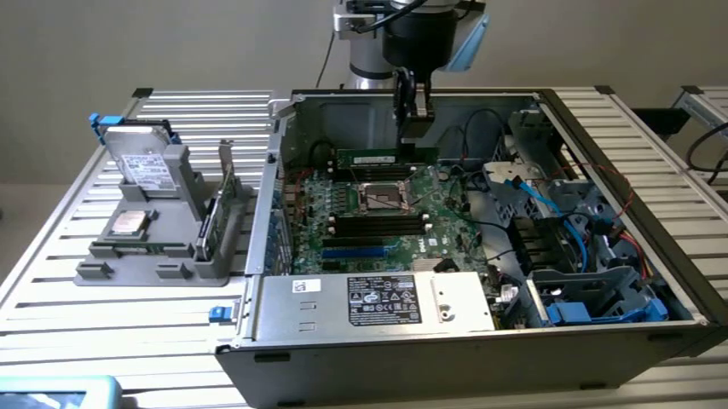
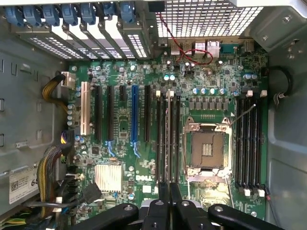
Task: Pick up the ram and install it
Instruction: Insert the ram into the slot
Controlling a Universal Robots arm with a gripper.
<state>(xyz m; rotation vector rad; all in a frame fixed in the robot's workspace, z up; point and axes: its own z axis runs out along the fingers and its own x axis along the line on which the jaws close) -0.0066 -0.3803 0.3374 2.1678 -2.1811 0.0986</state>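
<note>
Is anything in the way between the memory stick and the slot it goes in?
Nothing I can see. The gripper holds the memory stick over the long black slots beside the empty chip socket. No cable or card lies across those slots.

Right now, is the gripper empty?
No, the gripper is shut on the memory stick, holding it above the motherboard inside the open case.
</note>
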